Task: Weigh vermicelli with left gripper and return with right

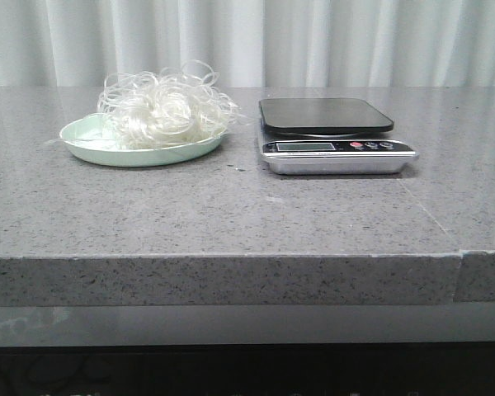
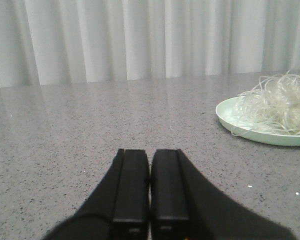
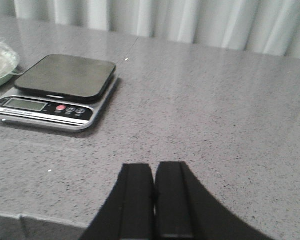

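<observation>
The vermicelli (image 1: pixel 167 106) is a fluffy tangle of thin white strands heaped on a pale green plate (image 1: pixel 91 150) at the left of the grey counter. It also shows in the left wrist view (image 2: pixel 280 105). A kitchen scale (image 1: pixel 330 132) with a bare black platform stands to the plate's right, and shows in the right wrist view (image 3: pixel 60 85). My left gripper (image 2: pixel 150 152) is shut and empty, low over the counter, well short of the plate. My right gripper (image 3: pixel 154 166) is shut and empty near the counter's front edge. Neither gripper shows in the front view.
A white curtain (image 1: pixel 247 41) hangs behind the counter. A seam (image 1: pixel 429 216) runs across the counter right of the scale. The counter's front edge (image 1: pixel 231 257) is close to the camera.
</observation>
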Motion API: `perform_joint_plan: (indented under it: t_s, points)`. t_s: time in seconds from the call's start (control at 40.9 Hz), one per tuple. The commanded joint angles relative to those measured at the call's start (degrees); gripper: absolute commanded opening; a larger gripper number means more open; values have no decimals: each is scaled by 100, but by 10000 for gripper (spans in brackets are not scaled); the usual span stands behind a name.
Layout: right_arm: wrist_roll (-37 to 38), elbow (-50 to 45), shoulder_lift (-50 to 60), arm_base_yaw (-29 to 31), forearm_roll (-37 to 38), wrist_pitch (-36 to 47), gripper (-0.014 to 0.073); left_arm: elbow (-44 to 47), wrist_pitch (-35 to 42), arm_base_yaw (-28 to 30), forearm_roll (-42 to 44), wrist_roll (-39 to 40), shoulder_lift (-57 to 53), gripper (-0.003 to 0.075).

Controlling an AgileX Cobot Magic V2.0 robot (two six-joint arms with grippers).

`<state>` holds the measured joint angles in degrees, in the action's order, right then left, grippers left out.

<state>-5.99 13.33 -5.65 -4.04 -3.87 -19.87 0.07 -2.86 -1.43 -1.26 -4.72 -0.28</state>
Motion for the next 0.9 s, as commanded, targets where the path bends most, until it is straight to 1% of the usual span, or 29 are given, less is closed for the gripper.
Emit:
perform_joint_plan:
  t_s: [0.0,0.098,0.22,0.659,0.757,0.83,0.879]
  points:
    - [5,-516,253,48,-29,1265,154,51,450,-26,-68,49,-111,145]
    - [5,-1039,499,48,-29,1676,154,51,450,-26,-68,49,-111,145]
    - [5,-1460,732,59,-29,2172,154,51,450,-26,-68,49,-111,145]
    - [14,-1443,716,108,-24,2317,154,51,450,-26,-68,49,-111,145]
    - [434,-1443,716,207,-19,2401,154,51,450,-26,-68,49,-111,145]
    - [834,-1443,716,277,144,2457,154,51,450,-26,-68,49,-111,145]
    - [869,-1443,722,298,340,2463,154,51,450,-26,-68,49,-111,145]
